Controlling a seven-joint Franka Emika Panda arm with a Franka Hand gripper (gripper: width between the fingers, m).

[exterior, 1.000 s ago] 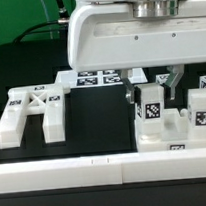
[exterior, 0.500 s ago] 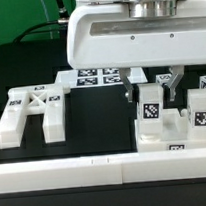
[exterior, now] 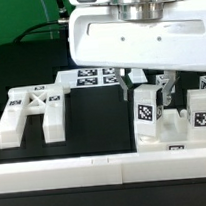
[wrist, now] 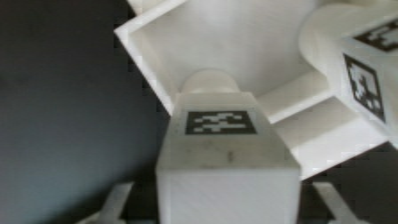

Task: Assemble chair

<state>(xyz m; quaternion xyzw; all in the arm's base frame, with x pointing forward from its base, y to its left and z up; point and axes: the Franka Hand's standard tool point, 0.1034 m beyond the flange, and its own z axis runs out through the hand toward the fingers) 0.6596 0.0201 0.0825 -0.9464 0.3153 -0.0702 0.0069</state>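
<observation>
Cross-braced plate (exterior: 31, 112) lies at exterior view's left, well apart from work; marker board (exterior: 89, 79) behind it. Your gripper (exterior: 148, 87) clamped on tagged post (exterior: 146, 113), post leaning slightly, standing at low base block (exterior: 174, 138). Square post upright before you press down. Keep clear of neighbouring tagged block (exterior: 202, 113).

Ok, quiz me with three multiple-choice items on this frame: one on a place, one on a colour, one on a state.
1. Where does the cross-braced plate lie? A) the exterior view's left B) the exterior view's right C) held aloft
2. What colour is the table surface? A) green B) black C) white
3. How is the gripper? A) open, empty B) shut on the upright block C) out of view
Answers: 1 A, it sits apart from the arm on that side; 2 B, black shows between the white parts; 3 B, the jaws clamp it in both views.
</observation>
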